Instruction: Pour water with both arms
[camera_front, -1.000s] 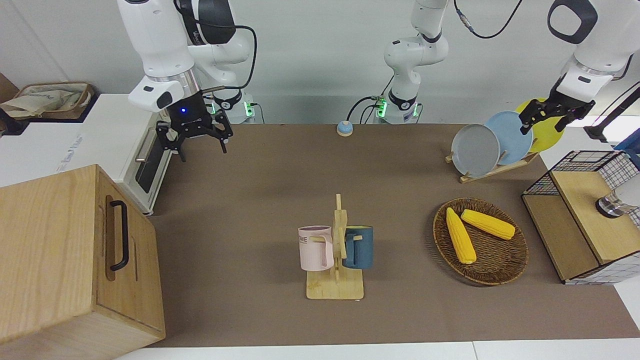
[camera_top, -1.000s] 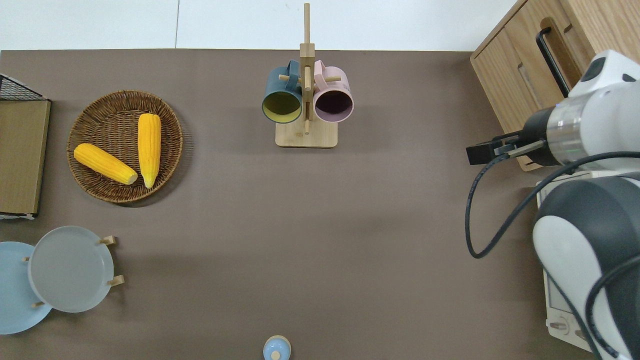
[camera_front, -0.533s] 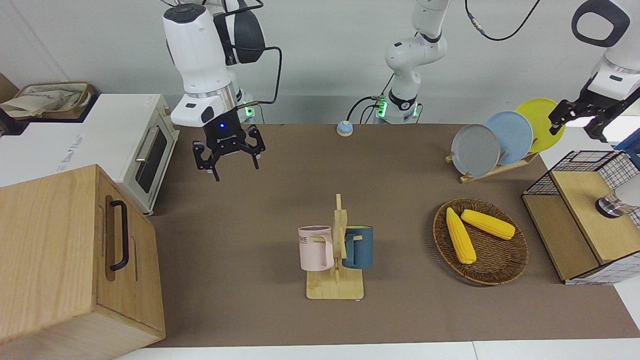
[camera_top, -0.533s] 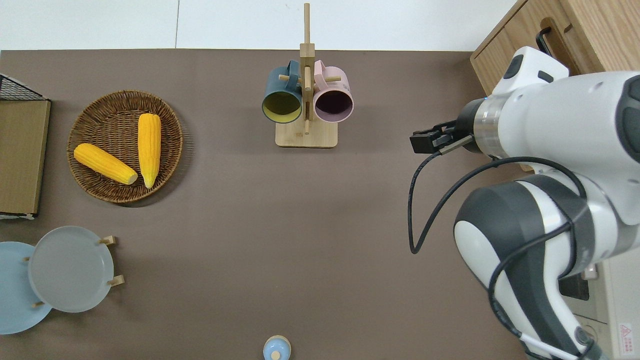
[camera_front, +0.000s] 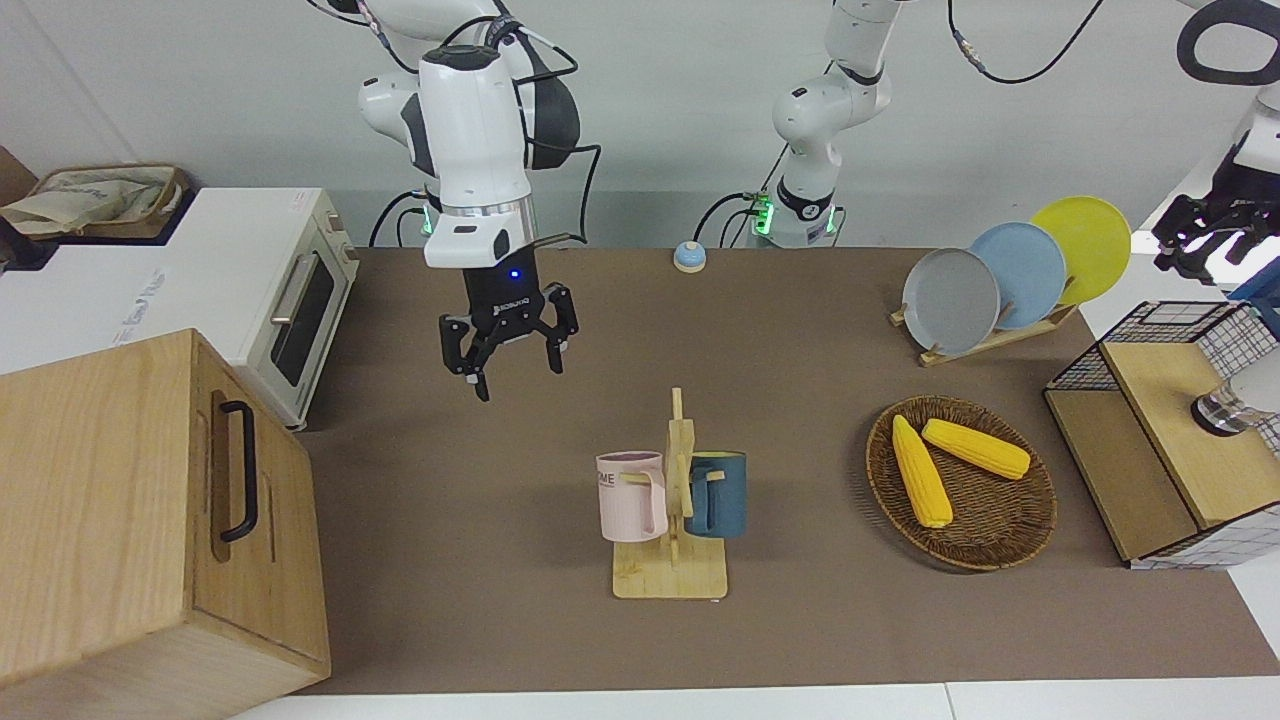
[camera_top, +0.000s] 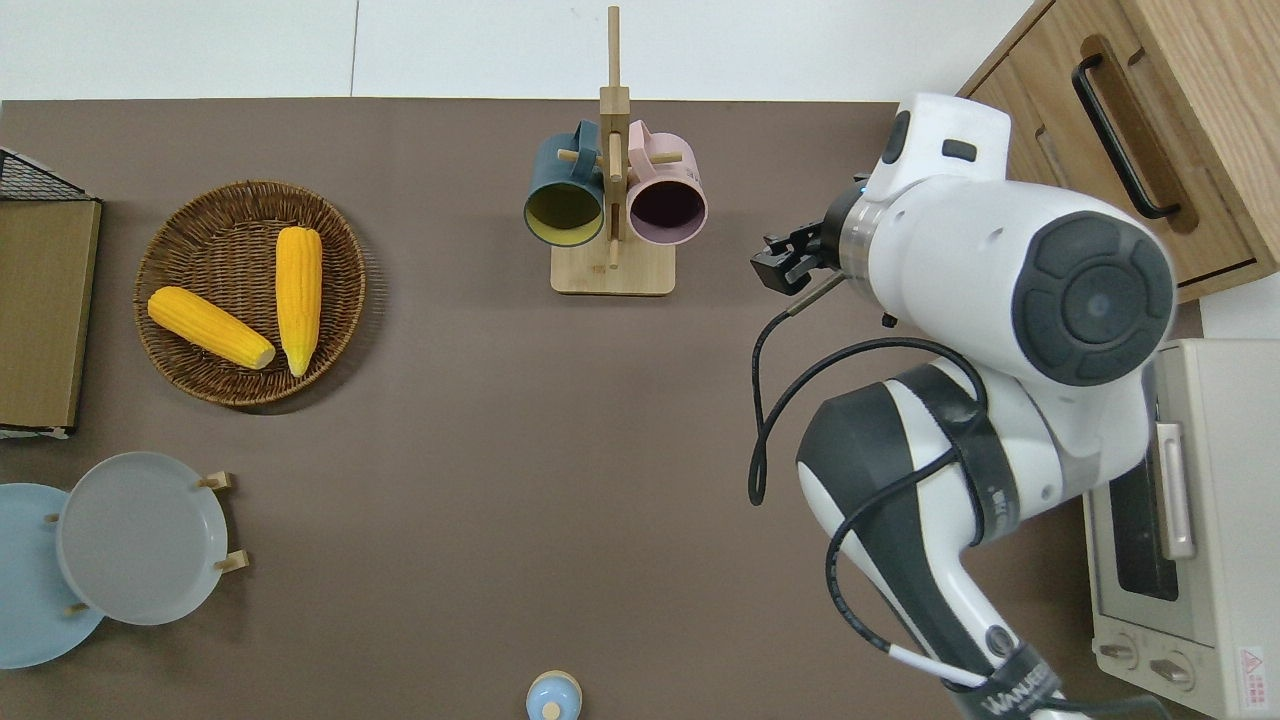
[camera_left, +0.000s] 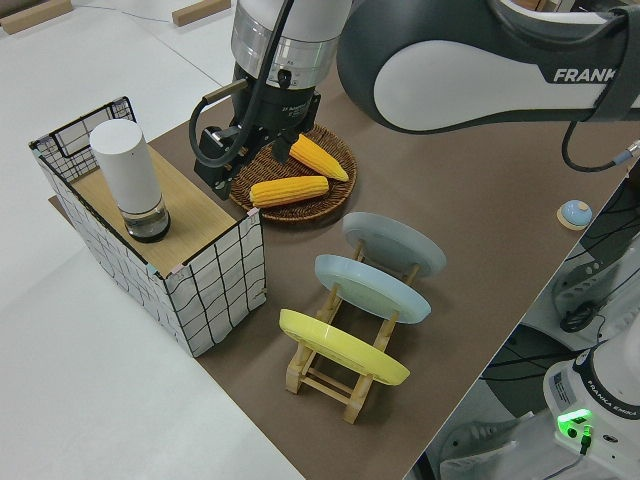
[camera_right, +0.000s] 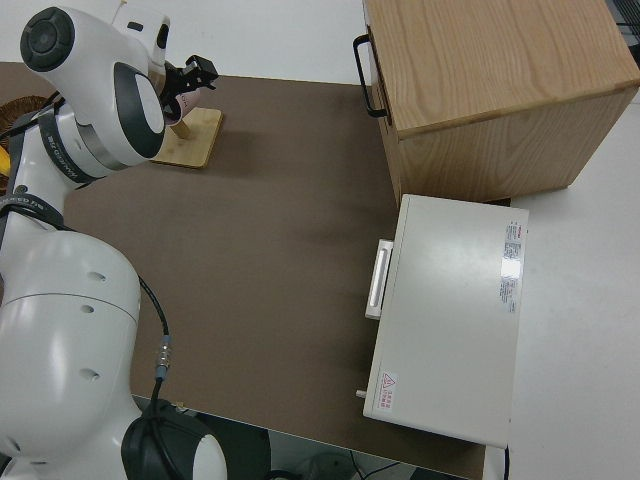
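Observation:
My right gripper (camera_front: 515, 372) hangs open and empty over the bare brown mat, beside the wooden mug rack (camera_front: 672, 575) toward the right arm's end of the table; it also shows from above as the right gripper (camera_top: 778, 268). A pink mug (camera_top: 667, 203) and a dark blue mug (camera_top: 565, 200) hang on the rack. My left gripper (camera_front: 1195, 250) is up in the air at the left arm's end, open and empty, close to the wire crate (camera_left: 210, 290). A white cylinder flask (camera_left: 128, 180) stands in that crate. No water shows.
A wooden cabinet (camera_front: 150, 500) and a white toaster oven (camera_front: 250, 290) fill the right arm's end. A wicker basket (camera_front: 985, 545) holds two corn cobs. Three plates stand in a rack (camera_front: 1000, 280). A small blue bell (camera_front: 688, 257) sits near the robots.
The right arm has swung from the toaster oven out over the mat toward the mug rack. The left gripper has moved off the plates toward the wire crate.

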